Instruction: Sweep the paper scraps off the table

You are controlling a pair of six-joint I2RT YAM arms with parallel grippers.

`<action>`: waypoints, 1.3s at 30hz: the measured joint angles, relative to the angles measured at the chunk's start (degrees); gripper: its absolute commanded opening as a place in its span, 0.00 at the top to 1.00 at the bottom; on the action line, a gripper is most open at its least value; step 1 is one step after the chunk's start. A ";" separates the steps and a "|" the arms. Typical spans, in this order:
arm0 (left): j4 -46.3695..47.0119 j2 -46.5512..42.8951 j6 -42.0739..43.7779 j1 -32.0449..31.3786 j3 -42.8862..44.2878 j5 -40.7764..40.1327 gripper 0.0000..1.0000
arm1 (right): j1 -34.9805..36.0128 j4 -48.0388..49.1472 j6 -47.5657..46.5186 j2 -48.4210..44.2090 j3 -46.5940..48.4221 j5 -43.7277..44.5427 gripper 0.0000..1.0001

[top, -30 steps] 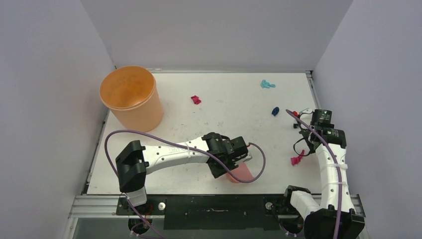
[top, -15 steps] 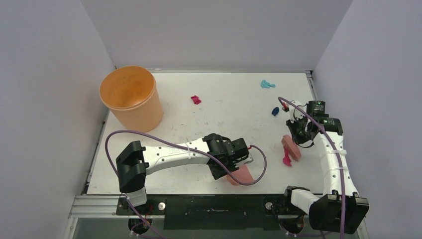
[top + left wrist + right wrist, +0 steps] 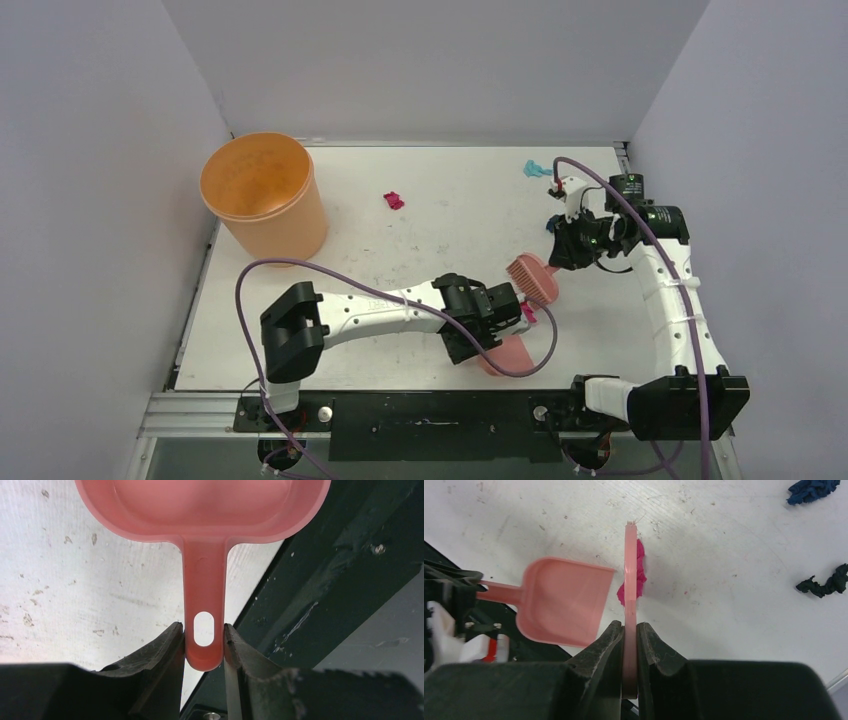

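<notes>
Evidently to catch the magenta scrap [image 3: 640,572] lying at its 1 o'clock on the bench [image 3: 450,200], the left tool [image 3: 204,640] clamps the dustpan [image 3: 561,602] by its handle while the right tool [image 3: 630,630], closed tight on the hand brush [image 3: 532,277], crowds that scrap.

- The left arm [image 3: 370,310] is stretched low and to the right from its base, near the front edge of the bench [image 3: 450,200].
- The left hand [image 3: 202,630] is held just above the bench. Its fingers [image 3: 165,647] are closed on the end of the dustpan [image 3: 205,510] handle, one on each side.
- The right arm [image 3: 668,290] is raised from its base and extended away along the right side, with the wrist bent to the left.
- The right hand [image 3: 629,627] is tilted downward. Its fingers [image 3: 606,640] are clamped on the brush [image 3: 630,570], which is seen edge-on.
</notes>
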 measured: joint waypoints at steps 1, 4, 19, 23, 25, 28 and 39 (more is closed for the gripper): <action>0.39 0.42 -0.07 0.00 0.37 -0.09 1.00 | 0.00 -0.70 -0.02 0.35 0.90 -0.52 0.95; 2.49 1.31 -0.52 0.00 0.68 -1.14 1.00 | 0.00 -4.02 -0.92 1.90 4.63 -1.60 0.95; 3.04 0.20 -5.53 0.00 0.68 -3.80 1.00 | -0.02 10.84 -8.17 5.77 10.40 33.00 0.95; 1.33 -0.44 -6.14 0.00 0.68 -3.80 1.00 | -0.46 21.62 -10.71 9.49 2.60 41.07 0.95; 0.15 -0.39 -6.56 0.00 0.68 -3.61 1.00 | -0.61 25.31 -11.10 12.33 -0.24 43.15 0.95; -0.85 -0.37 -6.91 0.00 0.72 -3.21 1.00 | -0.76 27.32 -10.69 16.61 -2.12 43.76 0.95; -1.33 1.53 -6.93 1.62 2.95 -2.62 1.00 | 12.17 17.16 -3.32 9.33 -3.93 28.55 0.95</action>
